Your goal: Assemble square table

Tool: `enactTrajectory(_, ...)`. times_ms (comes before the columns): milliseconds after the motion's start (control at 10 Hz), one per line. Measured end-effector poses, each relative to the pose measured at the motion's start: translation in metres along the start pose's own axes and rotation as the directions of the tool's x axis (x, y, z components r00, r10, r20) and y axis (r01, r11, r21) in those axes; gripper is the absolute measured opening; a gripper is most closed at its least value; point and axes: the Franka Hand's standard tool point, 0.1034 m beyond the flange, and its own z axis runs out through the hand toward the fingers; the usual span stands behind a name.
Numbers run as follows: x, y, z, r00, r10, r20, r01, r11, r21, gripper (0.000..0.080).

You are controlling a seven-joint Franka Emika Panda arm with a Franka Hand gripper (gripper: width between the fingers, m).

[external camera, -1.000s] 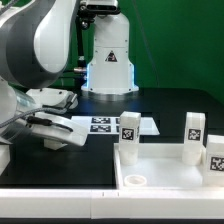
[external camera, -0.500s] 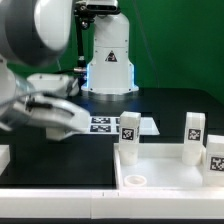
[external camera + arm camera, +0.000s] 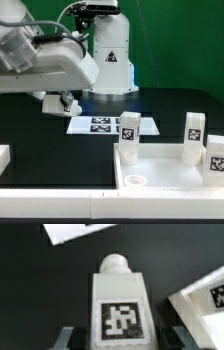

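Claw [image 3: 121, 339] grips a leg [image 3: 118, 303], threaded tip pointing away.

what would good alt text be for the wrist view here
Close-up from the wrist camera of a chunky white plastic table leg with a rounded peg end and a black-and-white square tag, sitting between the two grey gripper fingers above a black table surface. A corner of the flat white marker board and part of another white tagged piece show at the edges.
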Motion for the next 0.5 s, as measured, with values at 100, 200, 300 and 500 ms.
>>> enactTrajectory(100, 0.008, -0.014, -0.008, 0.995, -0.03, -0.096, 0.029, 0.999, -0.019, 0.0284)
enactTrajectory(200, 0.015, -0.032, -0.019, 0.983, -0.071, -0.172, 0.066, 0.997, -0.033, 0.0284)
enactTrajectory(300, 0.028, -0.048, -0.037, 0.961, -0.127, -0.246, 0.117, 0.992, -0.055, 0.0284)
enactTrajectory(500, 0.043, -0.071, -0.053, 0.905, -0.205, -0.373, 0.178, 0.978, -0.104, 0.0284)
